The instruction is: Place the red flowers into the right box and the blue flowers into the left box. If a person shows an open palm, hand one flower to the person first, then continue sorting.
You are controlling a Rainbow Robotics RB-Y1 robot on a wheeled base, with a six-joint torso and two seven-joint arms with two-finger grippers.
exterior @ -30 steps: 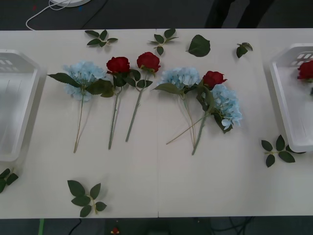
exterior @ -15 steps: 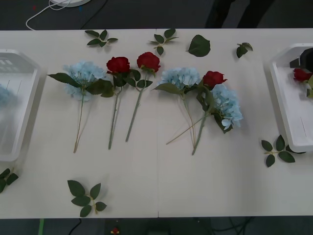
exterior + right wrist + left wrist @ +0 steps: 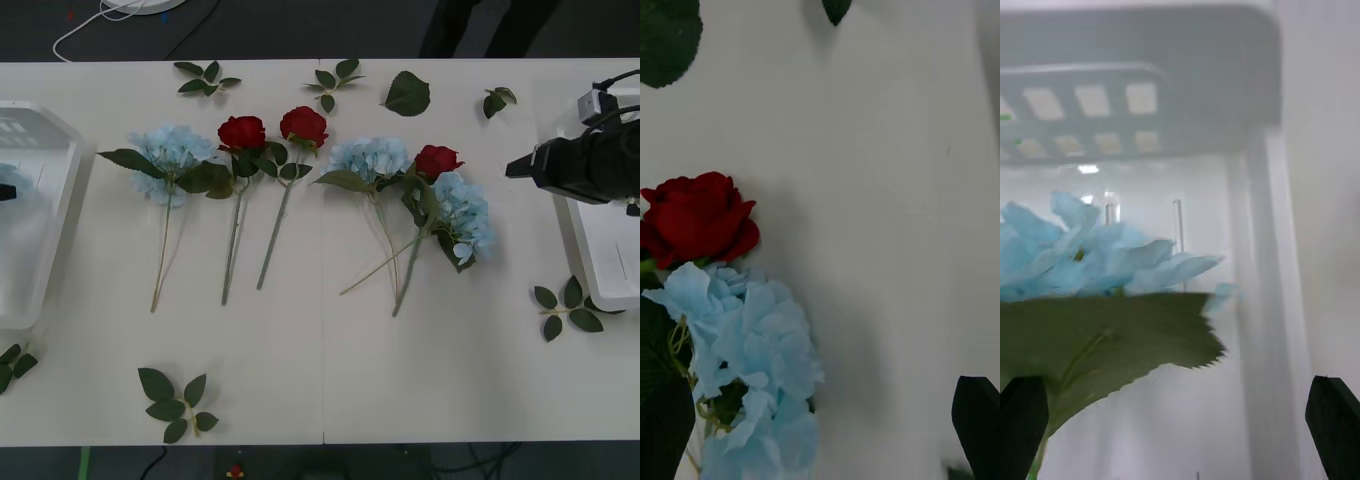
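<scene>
Bare table [image 3: 420,370] lies open below the stems; leaf sprigs [image 3: 176,402] dot the edges.

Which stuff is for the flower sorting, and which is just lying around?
For the job: red flowers, blue flowers, left box, right box; left gripper over the left box, right gripper above unsorted flowers.
Lying about: loose leaf sprigs, white cable.
</scene>
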